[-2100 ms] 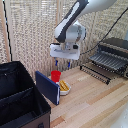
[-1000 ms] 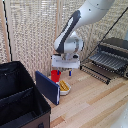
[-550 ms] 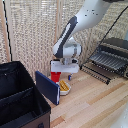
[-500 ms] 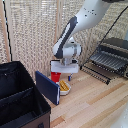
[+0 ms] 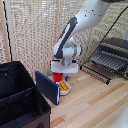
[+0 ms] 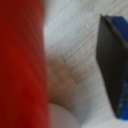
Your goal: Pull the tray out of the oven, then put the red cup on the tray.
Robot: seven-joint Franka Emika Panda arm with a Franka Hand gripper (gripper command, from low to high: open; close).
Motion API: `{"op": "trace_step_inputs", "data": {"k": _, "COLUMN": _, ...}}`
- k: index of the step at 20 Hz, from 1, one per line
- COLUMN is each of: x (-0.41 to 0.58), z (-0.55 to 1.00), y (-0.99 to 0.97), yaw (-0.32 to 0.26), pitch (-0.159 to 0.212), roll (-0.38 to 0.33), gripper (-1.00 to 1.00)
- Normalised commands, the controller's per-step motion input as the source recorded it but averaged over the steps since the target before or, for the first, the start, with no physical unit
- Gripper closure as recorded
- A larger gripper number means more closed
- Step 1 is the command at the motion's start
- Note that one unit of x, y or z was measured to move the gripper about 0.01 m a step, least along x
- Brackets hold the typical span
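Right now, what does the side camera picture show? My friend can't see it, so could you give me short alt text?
A white robot arm reaches down over a small red cup on a wooden table, its gripper around or just above the cup. A blue board and a black crate sit toward the exterior view's left, and a toaster oven with its tray pulled out toward its right.

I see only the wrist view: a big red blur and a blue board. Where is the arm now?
Observer: The gripper is down over the red cup, beside the upright blue board.
Operator: Is the tray already out?
Observer: Yes, the tray sticks out of the oven, at the exterior view's right.
Operator: What is the white thing near the cup?
Observer: A small white bowl with yellow contents.
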Motion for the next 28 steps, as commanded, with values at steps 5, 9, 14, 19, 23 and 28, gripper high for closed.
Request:
{"op": "trace_step_inputs", "data": {"k": 5, "x": 0.254, "z": 0.11, "y": 0.0, "yaw": -0.153, "pitch": -0.022, "roll": -0.007, "gripper": 1.0}}
{"op": "trace_step_inputs", "data": {"k": 9, "x": 0.206, "z": 0.72, "y": -0.01, "yaw": -0.183, "pitch": 0.028, "roll": 0.0, "gripper": 1.0}}
{"op": "trace_step_inputs", "data": {"k": 14, "x": 0.219, "z": 1.0, "y": -0.09, "yaw": -0.151, "pitch": 0.065, "roll": 0.0, "gripper": 1.0}}
{"op": "trace_step_inputs", "data": {"k": 19, "x": 0.2, "z": 0.99, "y": -0.19, "yaw": -0.179, "pitch": 0.072, "roll": 0.0, "gripper": 1.0}}
{"op": "trace_step_inputs", "data": {"k": 23, "x": 0.209, "z": 0.76, "y": -0.35, "yaw": -0.212, "pitch": 0.065, "roll": 0.028, "gripper": 1.0}}
{"op": "trace_step_inputs", "data": {"k": 28, "x": 0.147, "z": 0.57, "y": -0.4, "yaw": -0.2, "pitch": 0.043, "roll": 0.063, "gripper": 1.0}}
